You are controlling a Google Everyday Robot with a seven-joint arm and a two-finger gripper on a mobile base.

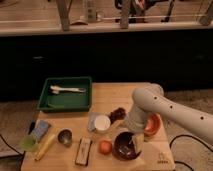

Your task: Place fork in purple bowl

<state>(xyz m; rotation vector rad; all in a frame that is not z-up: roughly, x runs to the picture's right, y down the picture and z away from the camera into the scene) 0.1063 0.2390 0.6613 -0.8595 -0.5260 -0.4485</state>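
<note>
Gripper (136,141) hung over the purple bowl (123,146), at the bowl's three o'clock rim; whether its fingers were parted or closed could not be told, and no fork showed in it. The bowl sat at the table's (120,95) four o'clock, the orange bowl (153,125) at its one o'clock. Pale cutlery (66,90) lay in the green tray (65,93), far off at ten o'clock. Judged so, placement looked near or under way, unconfirmed.
</note>
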